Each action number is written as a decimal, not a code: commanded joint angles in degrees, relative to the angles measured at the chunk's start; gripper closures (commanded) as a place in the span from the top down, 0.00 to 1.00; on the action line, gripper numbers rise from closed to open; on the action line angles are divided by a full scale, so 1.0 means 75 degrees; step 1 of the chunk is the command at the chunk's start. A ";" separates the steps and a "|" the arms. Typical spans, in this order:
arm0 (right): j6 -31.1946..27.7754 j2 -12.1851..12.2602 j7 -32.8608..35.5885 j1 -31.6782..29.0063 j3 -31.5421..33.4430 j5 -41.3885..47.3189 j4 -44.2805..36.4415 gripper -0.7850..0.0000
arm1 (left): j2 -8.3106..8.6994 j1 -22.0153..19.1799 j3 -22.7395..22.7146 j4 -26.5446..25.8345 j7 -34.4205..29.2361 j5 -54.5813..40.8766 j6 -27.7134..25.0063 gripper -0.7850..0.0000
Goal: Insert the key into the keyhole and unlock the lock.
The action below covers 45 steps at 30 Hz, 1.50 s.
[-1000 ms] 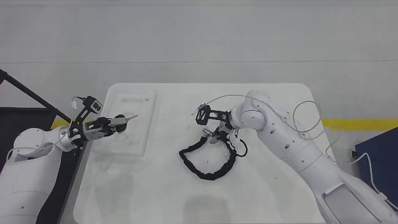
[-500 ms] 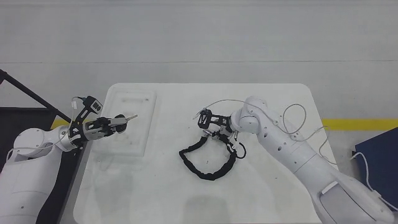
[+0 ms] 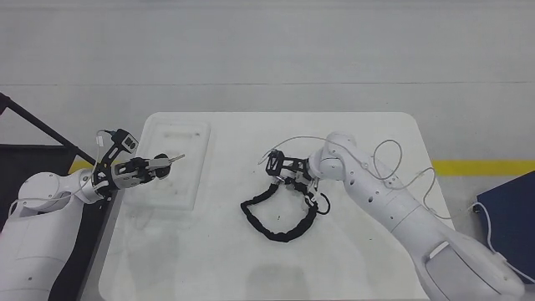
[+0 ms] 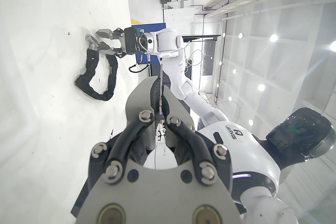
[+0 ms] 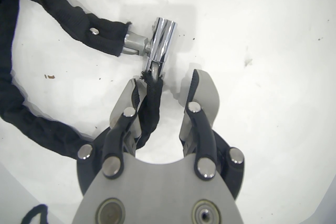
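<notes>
Top view: key clamped in left pincer (image 3: 165, 163), lock lying at open right pincer (image 3: 284, 184), the two well apart.

Grips key (image 4: 161, 78) in shut left pincer, blade sticking out past tips and aimed across surface (image 3: 234, 142) toward lock. Hovers over white tray (image 3: 192, 134), likely parked pending a steadied lock. Holds right pincer low over surface with fingers (image 5: 202, 88) apart, clamped on nothing. Puts chrome lock cylinder (image 5: 162, 40) just ahead of its tips, with black-sleeved chain (image 5: 60, 15) end running between fingers and touching one. Probably set there to grab cylinder or chain end and stop lock sliding under key push. Keyhole end looks turned away from right pincer, toward left one, judging from left wrist view; hard to confirm. Insertion not yet begun.
</notes>
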 commanded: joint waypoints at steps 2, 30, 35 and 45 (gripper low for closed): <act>-0.0039 -0.0014 -0.0057 0.0017 -0.0039 -0.0132 -0.0009 0.00 | 0.0000 0.0000 0.0000 0.0000 0.0000 0.0000 0.0000 0.00; 0.0094 0.0634 -0.0009 -0.0978 0.0839 -0.1491 -0.2089 0.00 | 0.0000 0.0000 0.0000 0.0000 0.0000 0.0000 0.0000 0.00; 0.0137 0.0638 0.0104 -0.1000 0.0868 -0.1462 -0.2062 0.20 | 0.0000 0.0000 0.0000 0.0000 0.0000 0.0000 0.0000 0.00; 0.0153 0.0619 0.0220 -0.1008 0.0855 -0.1435 -0.2013 0.11 | 0.0000 0.0000 0.0000 0.0000 0.0000 0.0000 0.0000 0.00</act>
